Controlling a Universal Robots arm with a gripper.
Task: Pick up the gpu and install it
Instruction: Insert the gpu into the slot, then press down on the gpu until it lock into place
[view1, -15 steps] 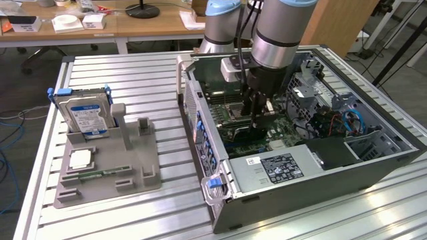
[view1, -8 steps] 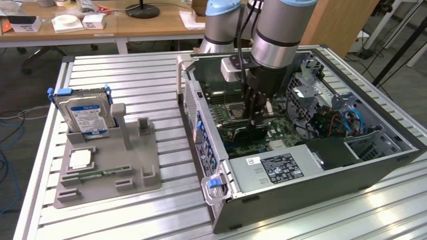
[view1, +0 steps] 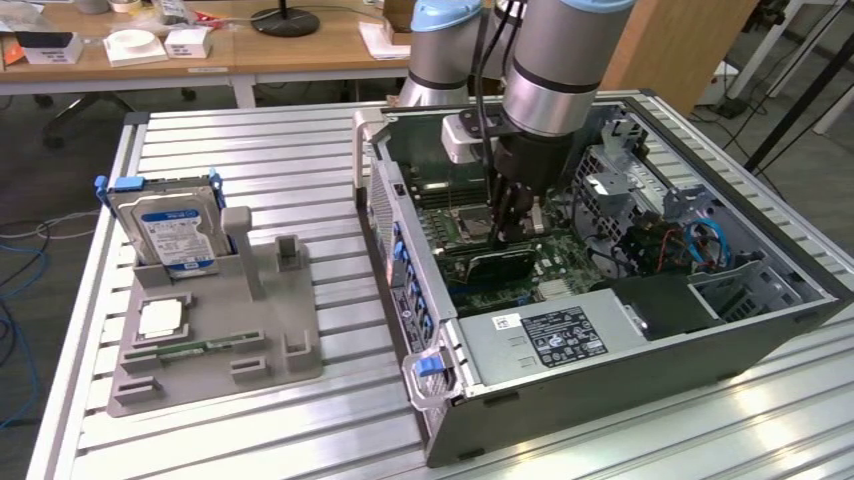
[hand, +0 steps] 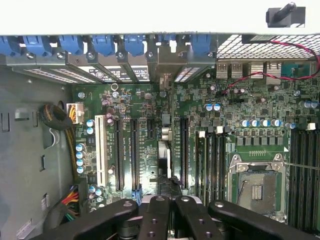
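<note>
Item: gpu (view1: 497, 262), standing edge-on inside the computer case (view1: 747, 330), over its motherboard (hand: 150, 115). My gripper (view1: 511, 238) closing over it. Risk: misaligned card jams against slot, I judge.

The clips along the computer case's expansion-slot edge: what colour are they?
Blue plastic clips, in a row above the green motherboard; clearest in the wrist view.

Ribbed bare-metal table (view1: 267, 150); matt grey plastic holder (view1: 227, 340) beside sheet-metal computer case (view1: 641, 370); glossy green motherboard (hand: 150, 107) inside; matt black gripper (hand: 167, 220) fingers.
</note>
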